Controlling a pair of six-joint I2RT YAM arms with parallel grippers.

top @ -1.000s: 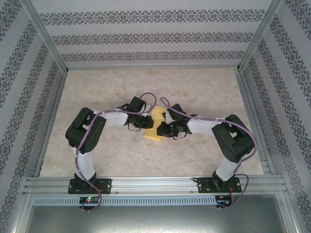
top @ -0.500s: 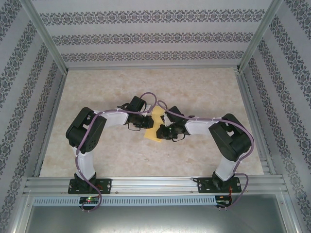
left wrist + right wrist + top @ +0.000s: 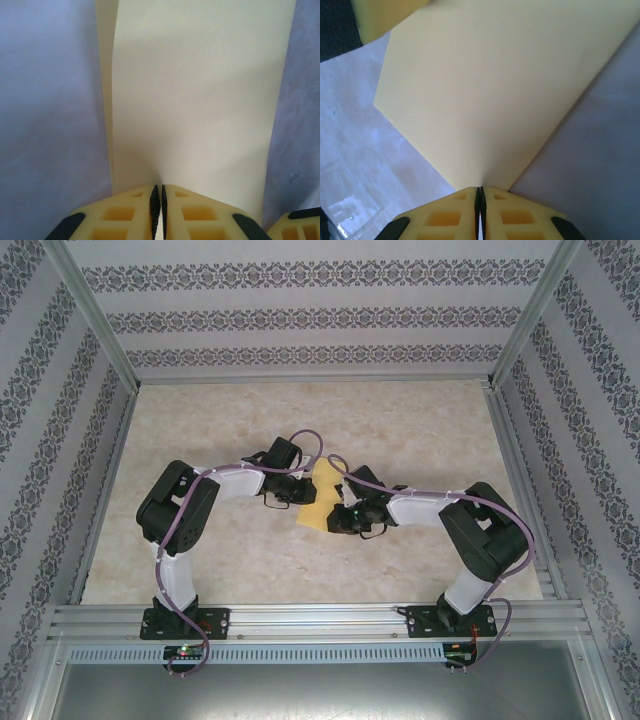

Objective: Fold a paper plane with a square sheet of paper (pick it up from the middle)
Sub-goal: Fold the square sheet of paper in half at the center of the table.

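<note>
The square sheet of paper (image 3: pixel 318 496), mustard yellow, lies on the table between both grippers at the centre. My left gripper (image 3: pixel 299 492) is shut on its left edge; in the left wrist view the sheet (image 3: pixel 200 90) runs straight up from the closed jaws (image 3: pixel 159 194), and a second layer's edge shows along the left. My right gripper (image 3: pixel 338 516) is shut on a pointed corner of the sheet (image 3: pixel 490 85), which spreads out from the closed jaws (image 3: pixel 480 194).
The table top (image 3: pixel 300 410) is pale marble-patterned and walled by patterned panels with aluminium posts. An aluminium rail (image 3: pixel 320 618) at the near edge carries both arm bases. The two grippers sit very close together over the middle.
My right gripper has shifted slightly toward the near side and its elbow has swung out to the right, tilting the paper a little. The left arm has barely moved.
</note>
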